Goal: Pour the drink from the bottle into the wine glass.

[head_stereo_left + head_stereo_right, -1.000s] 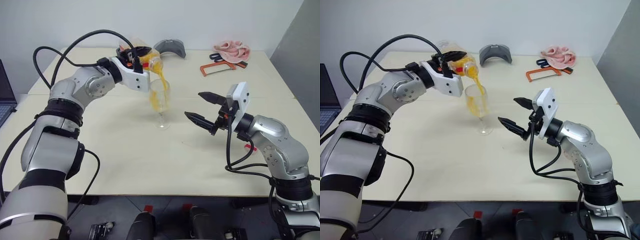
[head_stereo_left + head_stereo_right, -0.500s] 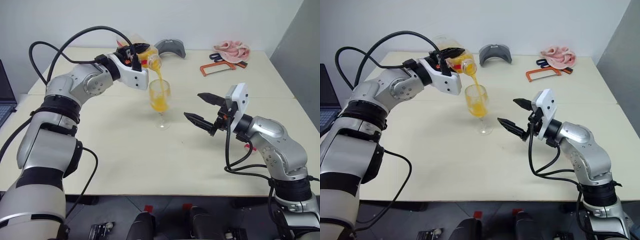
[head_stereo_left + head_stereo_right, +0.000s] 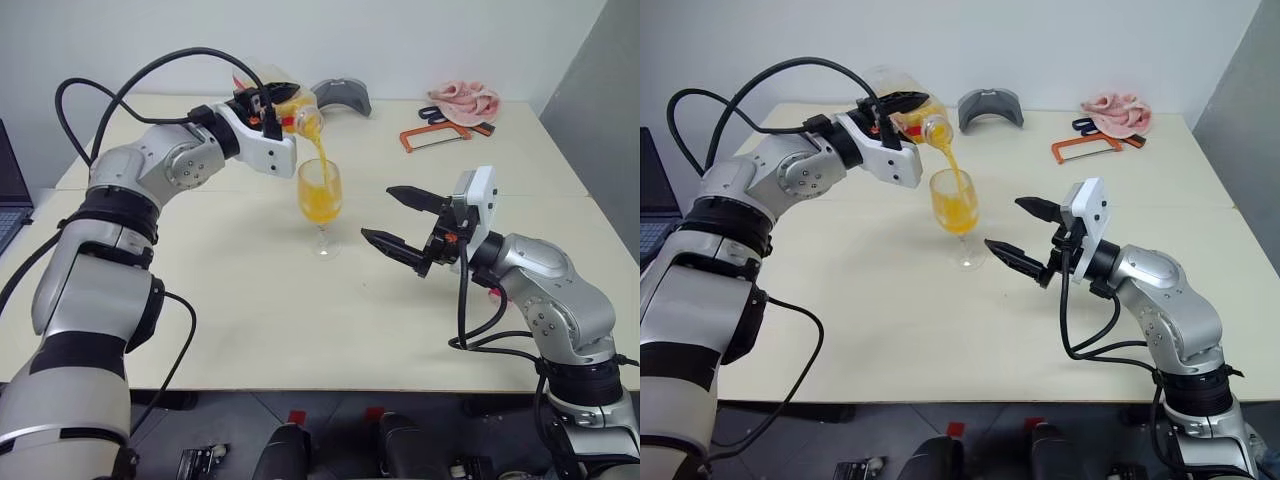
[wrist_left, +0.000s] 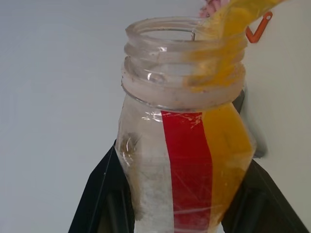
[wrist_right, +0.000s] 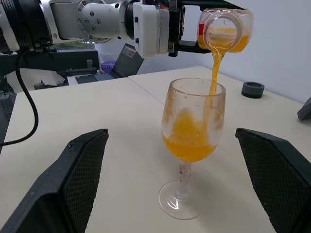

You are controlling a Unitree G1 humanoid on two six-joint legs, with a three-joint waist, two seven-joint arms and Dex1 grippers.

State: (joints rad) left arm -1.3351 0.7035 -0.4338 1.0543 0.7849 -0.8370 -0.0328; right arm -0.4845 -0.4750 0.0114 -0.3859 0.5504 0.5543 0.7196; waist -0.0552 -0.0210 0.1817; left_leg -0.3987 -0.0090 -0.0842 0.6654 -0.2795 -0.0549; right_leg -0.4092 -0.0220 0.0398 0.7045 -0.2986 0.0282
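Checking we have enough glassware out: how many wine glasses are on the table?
1. The clear stemmed wine glass stands mid-table, under the tilted clear plastic bottle, partly filled with orange drink.

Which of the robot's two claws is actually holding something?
The left gripper: its black fingers are shut on the tilted bottle pouring into the wine glass. The right gripper stands open and empty beside the glass.

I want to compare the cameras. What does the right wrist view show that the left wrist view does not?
Right wrist view alone: the wine glass standing on the table, about half full, the open right gripper, a laptop and a dark cap. Left wrist view alone: the red label stripe close up. Both share the tilted bottle held in the left gripper's fingers and the orange drink pouring out.
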